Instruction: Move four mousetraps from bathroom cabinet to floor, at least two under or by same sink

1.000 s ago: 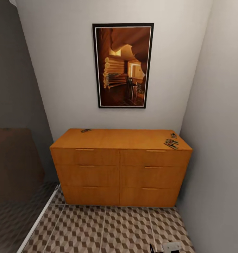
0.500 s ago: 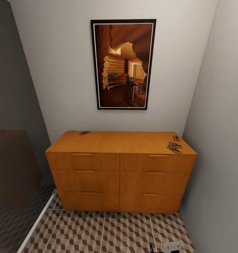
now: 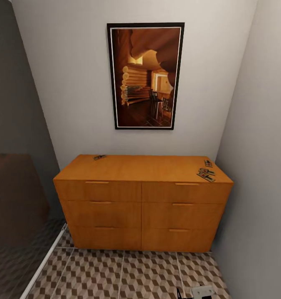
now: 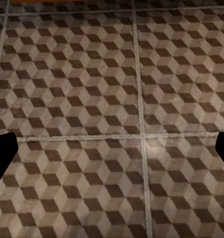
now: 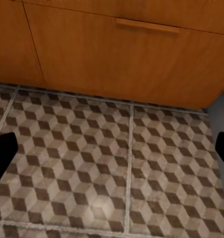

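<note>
Three mousetraps (image 3: 206,170) lie clustered at the right edge of the cabinet (image 3: 142,195) top, and a fourth mousetrap (image 3: 99,157) sits alone near its back left corner. The cabinet stands on the bathroom floor (image 3: 128,274) beneath a framed picture (image 3: 145,76). The left end effector (image 4: 112,148) and right end effector (image 5: 112,148) hang over tiles, fingers spread apart.

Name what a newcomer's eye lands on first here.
The tall dark-framed picture on the far wall, hung above the wide orange-brown cabinet that spans the alcove. Next, the small mousetraps on the cabinet's top: three clustered at its right end, one alone at the back left. Below lies the cube-patterned bathroom floor.
</note>
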